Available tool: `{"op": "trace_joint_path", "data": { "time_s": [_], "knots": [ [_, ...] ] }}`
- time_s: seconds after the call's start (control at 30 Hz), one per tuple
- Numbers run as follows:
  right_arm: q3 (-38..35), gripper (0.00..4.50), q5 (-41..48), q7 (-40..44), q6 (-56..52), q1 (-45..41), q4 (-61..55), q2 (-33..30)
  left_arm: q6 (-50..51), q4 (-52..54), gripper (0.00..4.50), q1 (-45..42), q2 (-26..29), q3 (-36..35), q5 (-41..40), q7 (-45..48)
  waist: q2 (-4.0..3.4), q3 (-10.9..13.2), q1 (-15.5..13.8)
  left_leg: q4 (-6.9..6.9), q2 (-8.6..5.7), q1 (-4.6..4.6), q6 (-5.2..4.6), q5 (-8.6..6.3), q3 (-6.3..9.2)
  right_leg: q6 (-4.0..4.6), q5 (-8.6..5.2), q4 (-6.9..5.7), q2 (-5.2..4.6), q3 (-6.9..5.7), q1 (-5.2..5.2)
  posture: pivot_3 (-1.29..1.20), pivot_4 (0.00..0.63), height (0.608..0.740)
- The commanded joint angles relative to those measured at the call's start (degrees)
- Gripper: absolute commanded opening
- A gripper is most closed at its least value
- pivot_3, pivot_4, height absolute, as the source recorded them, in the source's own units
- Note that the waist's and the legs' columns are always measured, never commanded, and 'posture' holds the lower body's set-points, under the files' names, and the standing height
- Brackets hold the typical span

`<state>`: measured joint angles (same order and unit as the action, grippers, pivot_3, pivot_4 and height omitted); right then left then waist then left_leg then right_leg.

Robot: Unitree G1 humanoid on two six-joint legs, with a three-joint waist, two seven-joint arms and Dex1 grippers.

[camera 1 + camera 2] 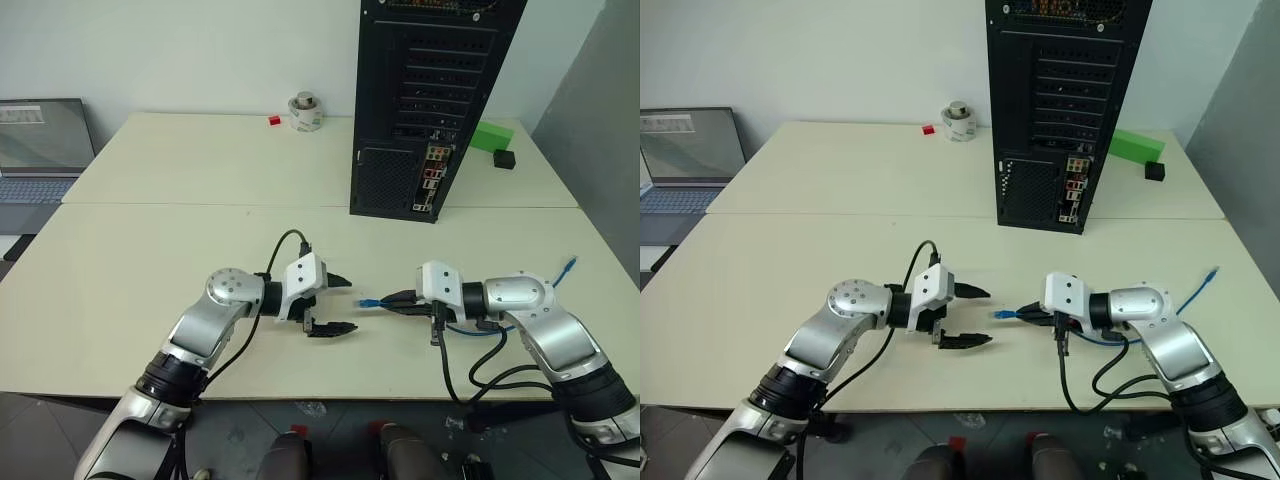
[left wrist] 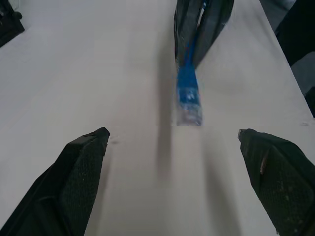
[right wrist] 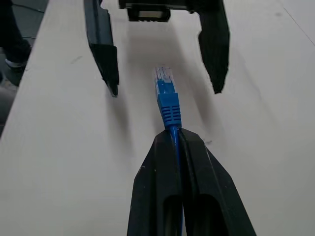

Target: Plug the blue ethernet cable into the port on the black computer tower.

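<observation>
The right gripper (image 3: 178, 140) is clamped on the blue ethernet cable (image 3: 168, 105) just behind its plug, above the table (image 1: 150, 250); facing it, the left gripper (image 1: 338, 303) stands wide apart, plug between but untouched; well beyond stands the black computer tower (image 1: 425, 100), upright.

Blue ethernet cable (image 3: 169, 109): ribbed blue plastic boot, clear glossy plug. Table (image 1: 150, 270): matt, smooth, cream. Black computer tower (image 1: 425, 100): matt black metal, mesh vent.
</observation>
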<state>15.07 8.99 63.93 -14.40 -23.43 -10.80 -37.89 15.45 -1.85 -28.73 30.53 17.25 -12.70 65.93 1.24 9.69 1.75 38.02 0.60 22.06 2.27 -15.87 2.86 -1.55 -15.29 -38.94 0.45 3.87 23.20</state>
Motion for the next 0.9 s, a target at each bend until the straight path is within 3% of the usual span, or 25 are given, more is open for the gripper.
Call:
{"op": "trace_joint_path", "data": {
  "time_s": [0.03, 0.63, 0.83, 0.9],
  "knots": [
    [0.5, 0.0, -0.4, 0.8, 0.3, -1.1, -1.3, -0.6, -0.3, 0.0, 4.11, -0.8, -0.4, -0.4, -0.7, 1.2, 0.0, 0.0, 0.0, 0.0, 0.0, 0.0, 0.0, 0.0, 0.0, 0.0, 0.0, 0.0, 0.0, 0.0, 0.0, 0.0, 0.15, 0.74],
    [1.6, 0.0, -1.4, 0.6, -0.3, -1.9, -1.0, -0.2, -0.6, 1.8, 0.3, 0.3, -1.1, 1.0, 1.2, 0.7, 0.0, 0.0, 0.0, 0.0, 0.02, 0.0, 0.0, 0.0, 0.02, 0.0, 0.0, -0.01, 0.01, 0.0, 0.0, 0.0, 0.15, 0.74],
    [2.0, 0.0, -1.4, 1.0, -1.1, -2.2, -1.1, -0.4, -2.3, 1.3, 0.28, 0.7, -1.0, 0.8, 2.6, 0.1, 0.0, 0.0, 0.0, 0.0, 0.01, 0.0, 0.0, 0.0, 0.02, 0.0, 0.0, -0.01, 0.01, 0.0, 0.0, 0.0, 0.15, 0.74],
    [1.8, 0.48, -1.3, 1.3, -1.3, -2.4, -1.0, -0.6, -4.0, 0.8, 0.28, 1.1, -1.1, 0.8, 3.5, -0.5, 0.0, 0.0, 0.0, 0.0, 0.01, 0.0, 0.0, 0.0, 0.03, 0.0, 0.0, -0.01, 0.01, -0.01, 0.0, 0.0, 0.15, 0.74]
  ]
}}
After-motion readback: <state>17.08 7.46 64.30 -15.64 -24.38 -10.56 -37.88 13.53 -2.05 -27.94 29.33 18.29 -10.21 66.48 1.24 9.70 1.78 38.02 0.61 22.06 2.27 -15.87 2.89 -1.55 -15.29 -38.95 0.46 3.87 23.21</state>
